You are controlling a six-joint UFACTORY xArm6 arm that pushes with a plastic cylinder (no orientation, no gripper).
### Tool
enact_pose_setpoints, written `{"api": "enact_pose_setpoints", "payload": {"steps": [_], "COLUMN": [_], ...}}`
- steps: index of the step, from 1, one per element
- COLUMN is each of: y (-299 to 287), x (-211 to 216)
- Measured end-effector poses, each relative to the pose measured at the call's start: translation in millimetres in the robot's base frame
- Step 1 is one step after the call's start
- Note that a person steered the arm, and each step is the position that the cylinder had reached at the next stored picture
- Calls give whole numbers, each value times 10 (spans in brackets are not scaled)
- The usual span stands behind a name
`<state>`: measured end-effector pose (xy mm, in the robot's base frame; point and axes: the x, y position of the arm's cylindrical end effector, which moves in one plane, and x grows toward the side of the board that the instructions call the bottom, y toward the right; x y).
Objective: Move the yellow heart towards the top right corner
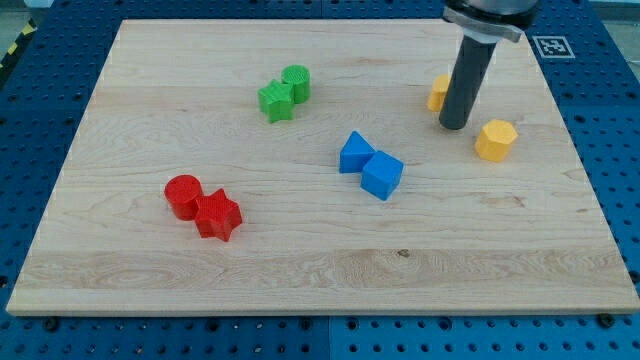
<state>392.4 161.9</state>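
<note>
Nearest the camera lie the red star (219,216) and the red cylinder (183,195), touching each other, well to the view's left and bottom of my rod. Between them and the rod sit two blue blocks (370,167), also touching, one a cube and the other of a shape I cannot settle. Further toward the view's top, left of the rod, a green star (275,101) leans against a green cylinder (297,82).

I carry no jaws, so nothing opens, closes or grips; I only have the rod, and my tip (453,126) rests on the table (300,270) near its top right part.

Two yellow blocks flank my tip. One, a yellow hexagonal block (495,140), stands just to the view's right and slightly below the tip, apart from it. The other yellow block (439,92) peeks out on the rod's left side, just above the tip and half hidden by the rod; I take this one to be the yellow heart, though its outline is too covered to confirm.

That block lies up and left of my tip, very close or touching, I cannot tell which. The top right corner lies up and to the right, so I judge the tip must get round to the block's lower left side before pushing.
</note>
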Motion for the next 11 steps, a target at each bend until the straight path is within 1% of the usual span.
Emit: {"api": "enact_pose_setpoints", "payload": {"steps": [1, 2, 3, 5, 6, 8, 9, 10, 11], "y": [-25, -97, -238, -273, -273, -273, -443, -565, -527], "x": [-261, -403, -403, -443, -630, -685, -685, -760, -944]}}
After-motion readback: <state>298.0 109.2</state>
